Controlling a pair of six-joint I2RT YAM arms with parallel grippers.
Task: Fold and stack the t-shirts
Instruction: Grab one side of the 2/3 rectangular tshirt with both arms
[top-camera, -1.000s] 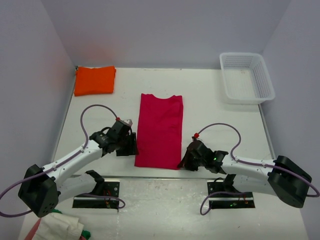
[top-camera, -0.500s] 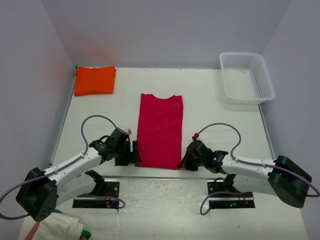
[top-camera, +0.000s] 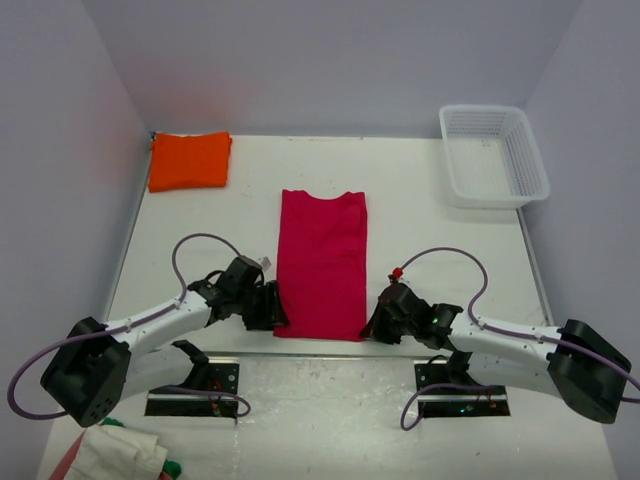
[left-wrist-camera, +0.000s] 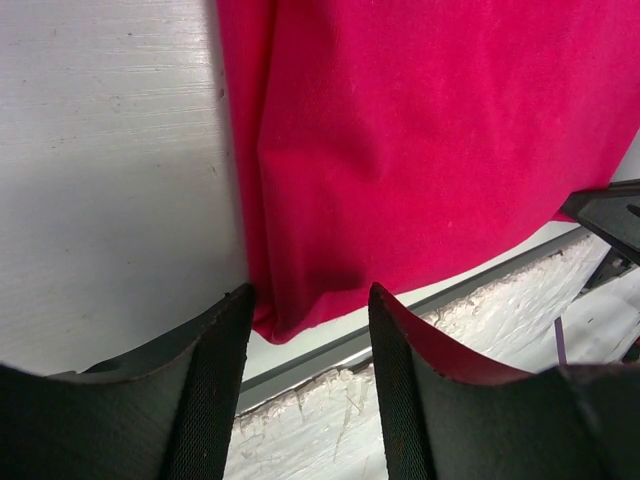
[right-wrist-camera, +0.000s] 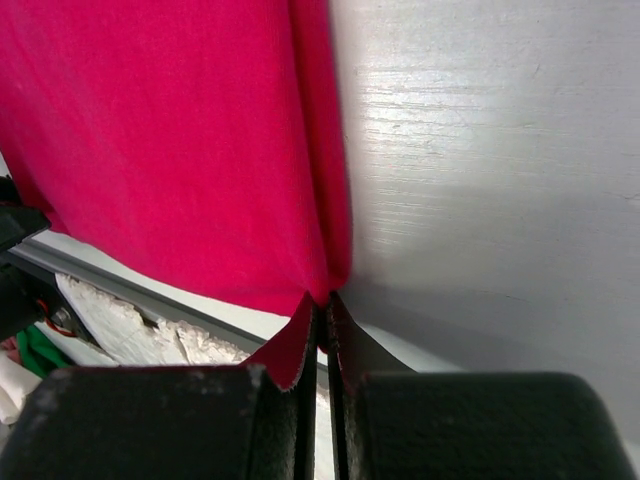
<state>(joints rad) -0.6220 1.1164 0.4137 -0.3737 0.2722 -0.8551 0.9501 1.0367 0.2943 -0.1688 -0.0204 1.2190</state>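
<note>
I am watching the crimson-red t-shirt (top-camera: 320, 265) lying with its long axis running away from the arms. The right end effector (right-wrist-camera: 322, 310) is clenching its near right corner. The left end effector (left-wrist-camera: 310, 330) is straddling its near left corner, jaws apart, gripping nothing. Far left of it the orange t-shirt (top-camera: 190, 160) is sitting folded; far right, the basket (top-camera: 535, 150) is holding nothing.

white basket (top-camera: 493, 160): far right corner | white cloth (top-camera: 120, 455): near-left edge

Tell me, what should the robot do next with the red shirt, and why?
Probably close the left gripper: it stands open around a near corner of the red t-shirt, while the right gripper pinches the other near corner.
</note>
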